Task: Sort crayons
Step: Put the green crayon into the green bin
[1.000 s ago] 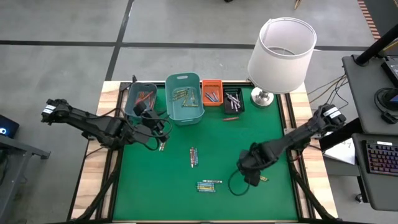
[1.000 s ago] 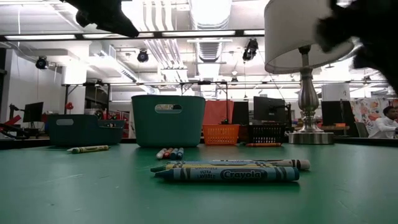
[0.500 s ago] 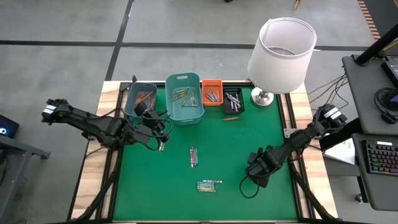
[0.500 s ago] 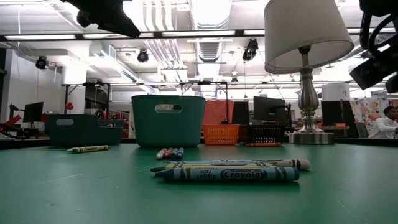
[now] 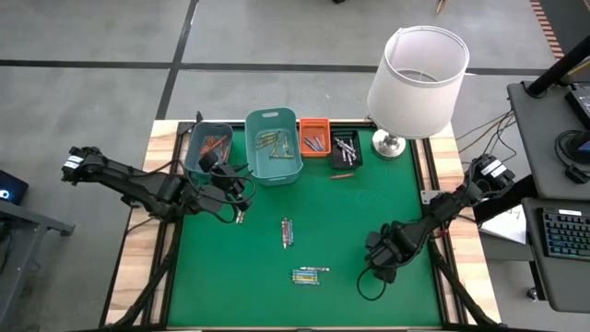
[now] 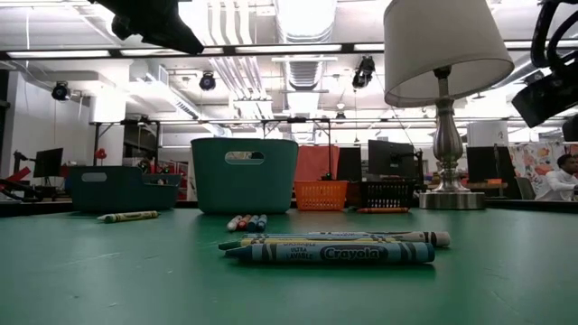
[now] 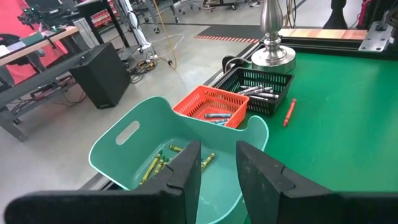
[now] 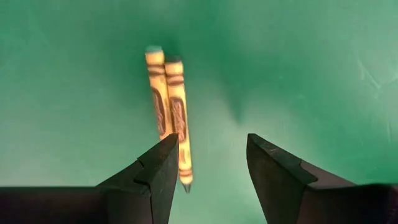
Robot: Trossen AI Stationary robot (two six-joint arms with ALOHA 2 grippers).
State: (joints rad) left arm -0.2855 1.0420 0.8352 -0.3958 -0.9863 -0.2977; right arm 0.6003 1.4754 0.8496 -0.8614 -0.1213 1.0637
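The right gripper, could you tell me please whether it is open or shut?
Open. The right gripper shows bare green mat between its fingers, and two yellow crayons lie ungripped beside one finger.

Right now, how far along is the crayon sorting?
Done: the back bins already hold crayons. In hand: nothing gripped; the right gripper hangs open over two yellow crayons, the left gripper open by the large teal bin. Left: loose crayons mid-table, plus a red crayon near the black bin.
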